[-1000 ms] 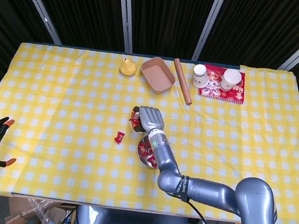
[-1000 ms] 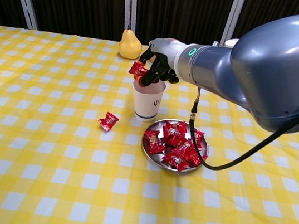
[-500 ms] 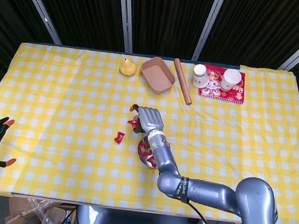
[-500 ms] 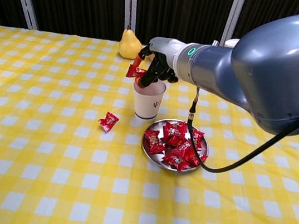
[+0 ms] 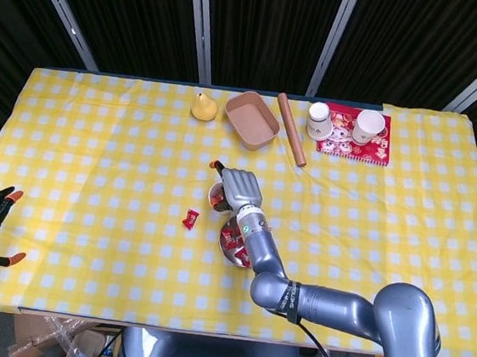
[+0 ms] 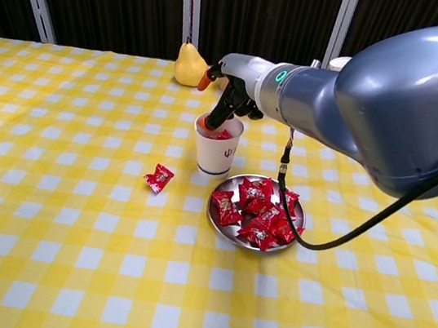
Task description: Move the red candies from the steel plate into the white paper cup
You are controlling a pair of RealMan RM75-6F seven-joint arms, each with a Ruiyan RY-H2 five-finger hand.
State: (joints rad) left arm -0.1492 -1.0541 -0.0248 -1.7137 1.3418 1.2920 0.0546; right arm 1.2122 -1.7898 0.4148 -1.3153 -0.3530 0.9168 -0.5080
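checked cloth; right hand spread empty, hiding white paper cup rim.

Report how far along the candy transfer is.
Done: a red candy sits in the white paper cup. In hand: nothing; the right hand hovers above the cup. Left: a pile in the steel plate, plus a stray candy on the tablecloth.

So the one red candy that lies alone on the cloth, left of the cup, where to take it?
Pinch the stray candy across its puffed middle, coming straight down from above. It lies flat on the cloth, clear of the white paper cup and steel plate, so nothing blocks the fingers.
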